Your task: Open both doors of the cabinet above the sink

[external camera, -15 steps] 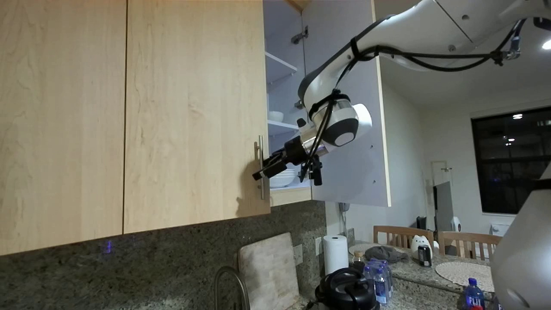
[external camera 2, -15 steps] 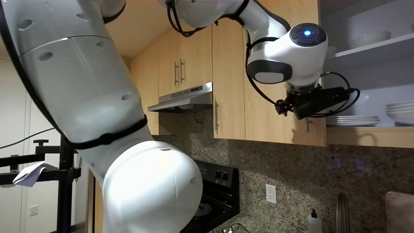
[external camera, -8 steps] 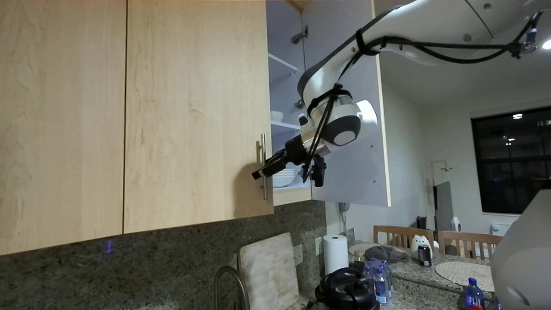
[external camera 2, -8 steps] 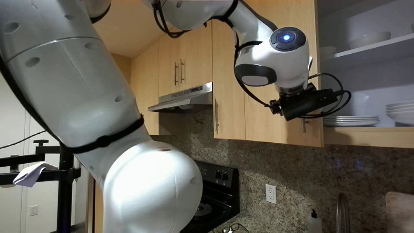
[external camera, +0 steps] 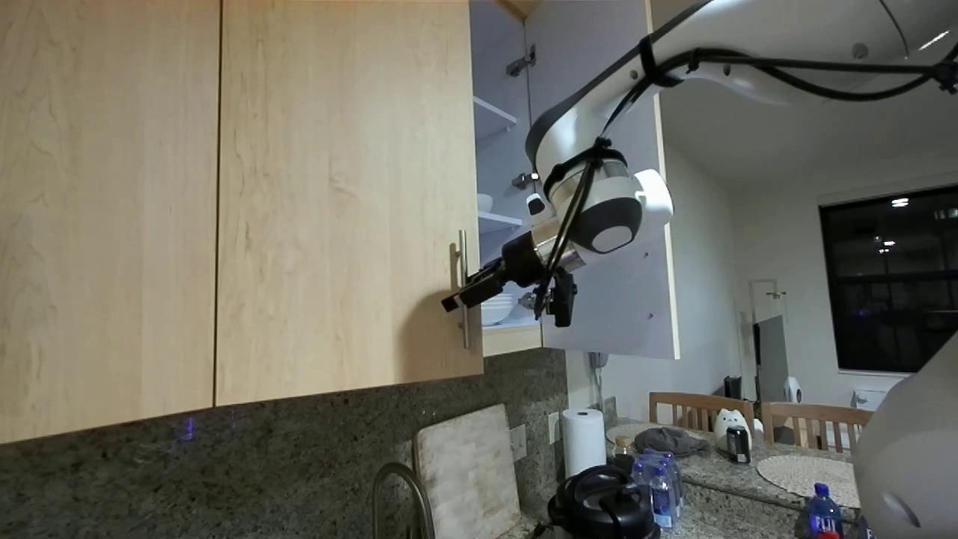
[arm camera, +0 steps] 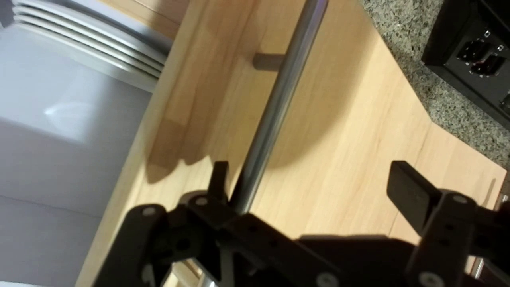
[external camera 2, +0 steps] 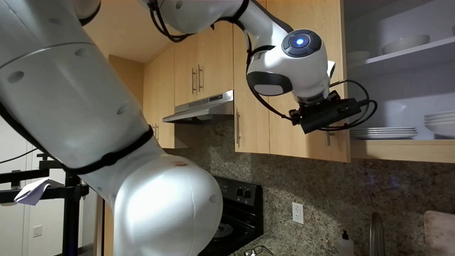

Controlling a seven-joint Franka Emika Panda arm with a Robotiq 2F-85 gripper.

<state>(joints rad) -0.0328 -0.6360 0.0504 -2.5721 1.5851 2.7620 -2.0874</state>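
One door of the cabinet above the faucet stood ajar, its free edge swung a little way out, while its partner door hung wide on its hinges, so more than half the job looked done. The ajar door's bar handle ran between the jaws, which were spread wide and clamped nothing: one finger lay close along the bar on the free-edge side, the opposite finger well apart from it. Whether the near finger touched the metal could not be told, but the placing suggested a hook or push rather than a grip, which would let the bar turn as the door came round. The arm arched in from above, tipped down at the handle, perhaps to stay out of the door's swing. Inside, plates sat stacked low and a bowl rested on the shelf above, seemingly set back enough to let the doors shut. Below, a cutting board leaned against the stone backsplash, which kept it from falling. Farther off, a black can stood upright on the tabletop, apart from the work.
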